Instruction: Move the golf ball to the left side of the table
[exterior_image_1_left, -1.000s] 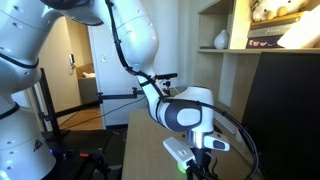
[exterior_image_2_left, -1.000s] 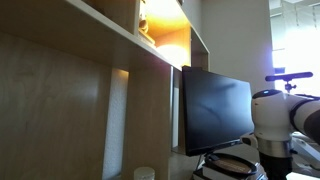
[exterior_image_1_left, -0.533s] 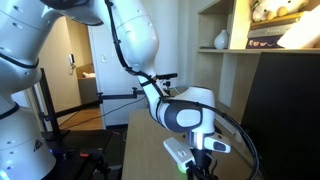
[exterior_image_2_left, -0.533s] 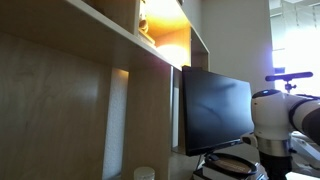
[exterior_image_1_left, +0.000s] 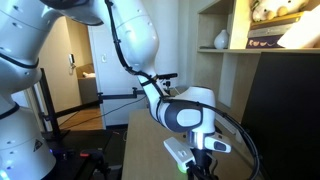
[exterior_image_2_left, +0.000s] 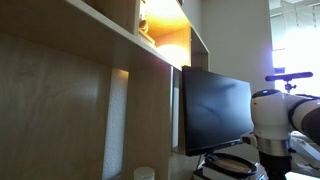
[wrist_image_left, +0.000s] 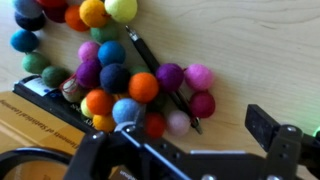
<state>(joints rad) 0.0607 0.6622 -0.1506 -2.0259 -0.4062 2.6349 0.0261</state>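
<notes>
The white arm (exterior_image_1_left: 130, 40) arches from the upper left down to a bulky wrist (exterior_image_1_left: 185, 113) pointing straight downward in an exterior view, while the wrist view shows the gripper (wrist_image_left: 180, 140) with its two dark fingers (wrist_image_left: 272, 140) spread wide apart.

The table (wrist_image_left: 262, 50) is seen as light wood grain with a smooth, faintly sheened surface. The coloured balls (wrist_image_left: 113, 77) are shown as fuzzy, matt felt, and the black pen (wrist_image_left: 143, 55) as glossy plastic. The gripper (wrist_image_left: 190, 160) is finished in matt black, the arm (exterior_image_1_left: 130, 40) is clad in smooth, glossy white shells, and the shelving unit (exterior_image_2_left: 60, 90) is faced in matt wood grain.
</notes>
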